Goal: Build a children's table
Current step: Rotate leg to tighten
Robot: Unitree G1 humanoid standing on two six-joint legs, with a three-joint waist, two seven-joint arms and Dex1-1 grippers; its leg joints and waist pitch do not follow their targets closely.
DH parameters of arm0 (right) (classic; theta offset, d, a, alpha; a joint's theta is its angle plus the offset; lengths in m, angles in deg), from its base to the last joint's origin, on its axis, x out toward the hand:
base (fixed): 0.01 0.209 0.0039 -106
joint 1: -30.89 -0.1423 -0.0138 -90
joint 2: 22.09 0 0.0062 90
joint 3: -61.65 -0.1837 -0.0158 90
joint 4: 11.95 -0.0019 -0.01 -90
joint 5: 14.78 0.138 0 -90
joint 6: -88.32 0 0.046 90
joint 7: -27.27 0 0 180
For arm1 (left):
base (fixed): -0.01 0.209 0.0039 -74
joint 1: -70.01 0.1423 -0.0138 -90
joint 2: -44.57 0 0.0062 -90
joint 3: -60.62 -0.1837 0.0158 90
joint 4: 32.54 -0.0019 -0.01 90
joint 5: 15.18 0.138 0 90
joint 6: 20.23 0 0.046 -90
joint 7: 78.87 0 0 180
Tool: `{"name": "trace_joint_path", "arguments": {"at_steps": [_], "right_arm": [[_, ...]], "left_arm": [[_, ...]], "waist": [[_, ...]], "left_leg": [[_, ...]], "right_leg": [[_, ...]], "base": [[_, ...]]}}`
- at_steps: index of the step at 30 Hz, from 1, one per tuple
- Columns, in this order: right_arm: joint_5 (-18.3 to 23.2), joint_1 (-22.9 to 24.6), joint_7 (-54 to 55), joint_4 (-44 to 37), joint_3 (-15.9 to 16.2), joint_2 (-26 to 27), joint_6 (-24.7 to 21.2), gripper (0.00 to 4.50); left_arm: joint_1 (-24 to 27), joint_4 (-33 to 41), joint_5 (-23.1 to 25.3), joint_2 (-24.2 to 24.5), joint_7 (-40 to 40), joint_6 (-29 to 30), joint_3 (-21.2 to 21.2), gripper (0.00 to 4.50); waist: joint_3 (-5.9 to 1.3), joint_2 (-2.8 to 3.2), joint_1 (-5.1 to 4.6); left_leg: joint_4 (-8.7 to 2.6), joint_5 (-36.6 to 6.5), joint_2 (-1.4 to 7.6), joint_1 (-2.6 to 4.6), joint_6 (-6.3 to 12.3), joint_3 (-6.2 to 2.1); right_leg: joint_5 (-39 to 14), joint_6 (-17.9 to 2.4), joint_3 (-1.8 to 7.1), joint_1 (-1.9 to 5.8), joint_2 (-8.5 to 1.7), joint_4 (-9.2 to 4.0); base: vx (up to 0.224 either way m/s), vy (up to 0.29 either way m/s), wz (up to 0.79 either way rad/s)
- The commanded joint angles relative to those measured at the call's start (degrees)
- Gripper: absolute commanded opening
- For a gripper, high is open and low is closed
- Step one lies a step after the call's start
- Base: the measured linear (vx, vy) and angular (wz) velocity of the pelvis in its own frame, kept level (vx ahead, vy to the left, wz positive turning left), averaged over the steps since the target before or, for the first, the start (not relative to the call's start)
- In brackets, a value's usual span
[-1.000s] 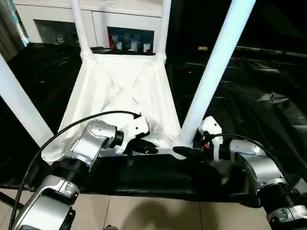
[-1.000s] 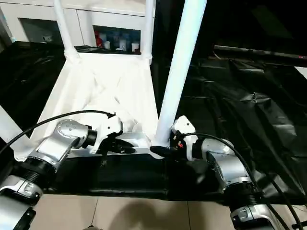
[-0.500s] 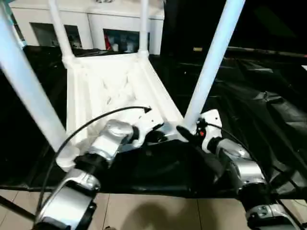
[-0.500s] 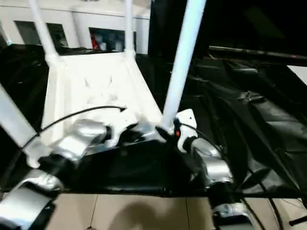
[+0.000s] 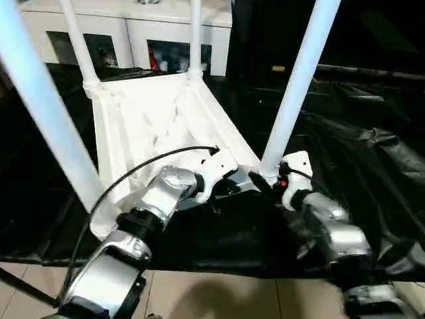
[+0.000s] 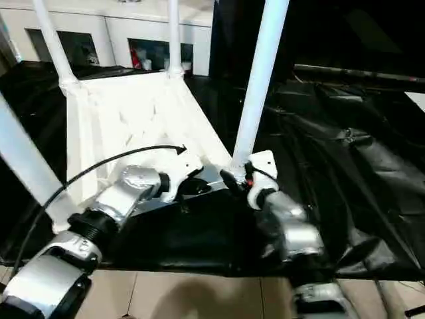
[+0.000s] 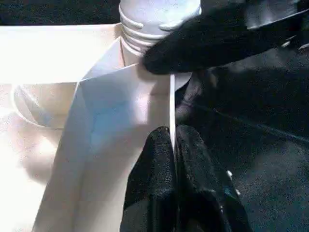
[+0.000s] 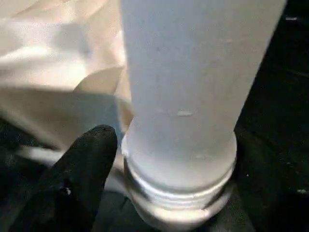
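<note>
The surface (image 5: 372, 166), draped in black cloth, filled the frame's lower and right parts and carried the table (image 5: 149, 123), which lay upside down at centre left, ribbed underside up. That pose was probably chosen so the legs could be driven down into the corner sockets.

Four legs stood up from it, one at each corner: two thin-looking ones at the top of the frame and two large ones nearer the camera, the near right leg (image 5: 299, 80) rising through the upper centre right.

The two claws met at that leg's foot, just below frame centre. The left claw (image 7: 174, 140) was pressed together on the thin edge of the table's rim, beside the socket, seemingly to steady the top. The right claw (image 5: 262, 186) sat at the base of the near right leg (image 8: 193, 82); one black finger (image 8: 79, 169) showed just beside the leg's ribbed collar, but whether its jaws were spread or clamped I could not tell.
</note>
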Motion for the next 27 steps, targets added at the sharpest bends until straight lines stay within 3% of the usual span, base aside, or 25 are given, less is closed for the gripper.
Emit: {"name": "trace_joint_path", "arguments": {"at_steps": [1, 2, 3, 4, 6, 7, 8, 9, 10, 16, 17, 18, 19, 24, 27], "right_arm": [[1.4, 0.6, -9.8, -3.1, 4.2, -1.7, -0.8, 3.78], [1.4, 0.6, -9.8, -3.1, 4.2, -1.7, -0.8, 3.78], [1.9, 0.8, -14.5, -3.8, 4.6, -4.5, -0.5, 3.78], [1.9, 0.8, -14.5, -3.8, 4.6, -4.5, -0.5, 3.78], [2.2, 1.0, -18.8, -4.4, 5.2, -6.7, -0.7, 3.78], [2.3, 1.0, -19.4, -4.5, 5.3, -7.0, -0.8, 3.78], [2.3, 1.0, -20.6, -4.7, 5.6, -7.6, -1.0, 3.78], [2.4, 0.9, -22.0, -4.7, 5.9, -8.2, -1.1, 3.78], [2.5, 0.8, -22.8, -4.6, 6.1, -8.5, -1.0, 3.78], [2.7, 0.5, -24.3, -4.4, 6.4, -8.9, -1.0, 3.78], [2.7, 0.5, -25.0, -4.4, 6.7, -9.1, -1.0, 3.54], [2.6, 0.6, -25.6, -4.3, 7.1, -9.2, -0.8, 3.54], [2.4, 0.7, -26.0, -4.2, 7.4, -9.3, -0.7, 3.54], [2.8, 0.8, -25.7, -3.7, 7.2, -8.8, -0.5, 3.04], [2.4, 0.9, -21.5, -2.4, 5.9, -7.0, -0.1, 2.83]], "left_arm": [[2.6, 0.3, -2.2, 1.1, 5.2, -2.5, -0.6, 0.00], [2.6, 0.3, -2.2, 1.1, 5.2, -2.5, -0.6, 0.00], [4.1, 3.0, -4.8, 3.3, 12.8, -3.5, -0.6, 0.00], [4.1, 3.0, -4.8, 3.3, 12.8, -3.5, -0.6, 0.00], [5.8, 6.5, -7.5, 5.7, 20.4, -3.0, -1.0, 0.00], [6.0, 6.9, -7.7, 6.1, 21.3, -2.8, -1.1, 0.00], [6.5, 7.9, -8.0, 7.0, 22.7, -1.9, -1.4, 0.00], [7.0, 8.8, -8.2, 8.0, 24.2, -1.5, -1.7, 0.00], [7.3, 9.3, -8.3, 8.6, 24.9, -1.3, -1.7, 0.00], [7.9, 9.8, -8.2, 9.5, 25.7, -1.1, -1.6, 0.00], [8.0, 10.0, -8.2, 9.7, 25.9, -1.1, -1.7, 0.00], [8.3, 10.5, -8.2, 10.0, 26.2, -1.0, -1.6, 0.00], [8.5, 10.8, -8.2, 10.1, 26.4, -0.9, -1.4, 0.00], [8.9, 11.8, -8.2, 10.4, 26.1, -0.1, -1.2, 0.00], [8.1, 10.0, -6.7, 9.2, 21.5, -0.1, -0.8, 0.00]], "waist": [[-2.38, -0.65, 0.14], [-2.36, -0.66, 0.15], [-2.32, -0.69, 0.13], [-2.35, -0.90, 0.19], [-2.30, -0.63, 0.16], [-2.28, -0.85, 0.11], [-2.30, -0.48, 0.29], [-2.26, -0.73, 0.41], [-2.23, -0.60, 0.39], [-2.33, -0.70, 0.40], [-2.37, -0.73, 0.43], [-2.36, -1.21, 0.44], [-2.39, -0.92, 0.56], [-2.32, -0.92, 0.50], [-2.25, -0.78, 0.29]], "left_leg": [[-3.47, -13.4, 1.11, 0.16, 3.16, -0.58], [-3.41, -13.2, 1.16, 0.19, 3.53, -0.53], [-3.42, -13.4, 1.17, 0.27, 3.63, -0.49], [-3.45, -12.9, 1.16, 0.02, 3.81, -0.60], [-3.47, -13.5, 1.39, 0.43, 3.73, -0.51], [-3.53, -13.7, 1.46, 0.39, 3.74, -0.53], [-3.49, -13.3, 1.60, 0.61, 3.75, -0.44], [-3.50, -13.5, 1.66, 0.62, 3.67, -0.40], [-3.65, -13.3, 1.56, 0.35, 3.42, -0.49], [-3.38, -12.2, 1.43, 0.51, 3.33, -0.30], [-3.33, -11.8, 1.42, 0.52, 3.46, -0.29], [-3.29, -11.5, 1.40, 0.45, 3.65, -0.25], [-3.30, -11.3, 1.49, 0.49, 3.78, -0.33], [-3.32, -11.7, 1.49, 0.57, 3.59, -0.29], [-3.38, -11.9, 1.41, 0.55, 3.23, -0.29]], "right_leg": [[-8.9, -10.8, 1.07, 2.33, -1.98, -4.56], [-8.6, -10.9, 1.10, 2.26, -1.99, -4.57], [-8.9, -11.0, 1.11, 2.16, -2.00, -4.63], [-9.6, -11.2, 1.09, 2.46, -2.16, -4.49], [-10.0, -11.8, 1.11, 1.98, -2.11, -4.54], [-10.2, -12.0, 1.09, 2.03, -2.08, -4.50], [-9.0, -12.6, 1.15, 1.83, -1.96, -4.30], [-8.8, -12.7, 1.12, 1.82, -1.98, -4.28], [-8.9, -12.7, 1.10, 2.02, -2.06, -4.11], [-7.1, -13.0, 1.21, 2.04, -2.04, -3.98], [-6.7, -13.0, 1.19, 2.08, -2.05, -3.92], [-6.7, -13.0, 1.16, 2.13, -2.04, -3.93], [-6.7, -13.1, 1.15, 2.13, -2.14, -3.82], [-7.6, -13.0, 1.17, 2.03, -2.08, -3.90], [-7.9, -12.8, 1.19, 1.91, -2.01, -4.01]], "base": [[0.000, 0.000, 0.00], [0.000, 0.000, 0.00], [0.000, 0.000, 0.00], [0.000, 0.000, 0.00], [0.000, 0.000, 0.00], [0.000, 0.000, 0.00], [0.000, 0.000, 0.00], [0.000, 0.000, 0.00], [0.000, 0.000, 0.00], [0.000, 0.000, 0.00], [0.000, 0.000, 0.00], [0.000, 0.000, 0.00], [0.000, 0.000, 0.00], [0.000, 0.000, 0.00], [0.000, 0.000, 0.00]]}}
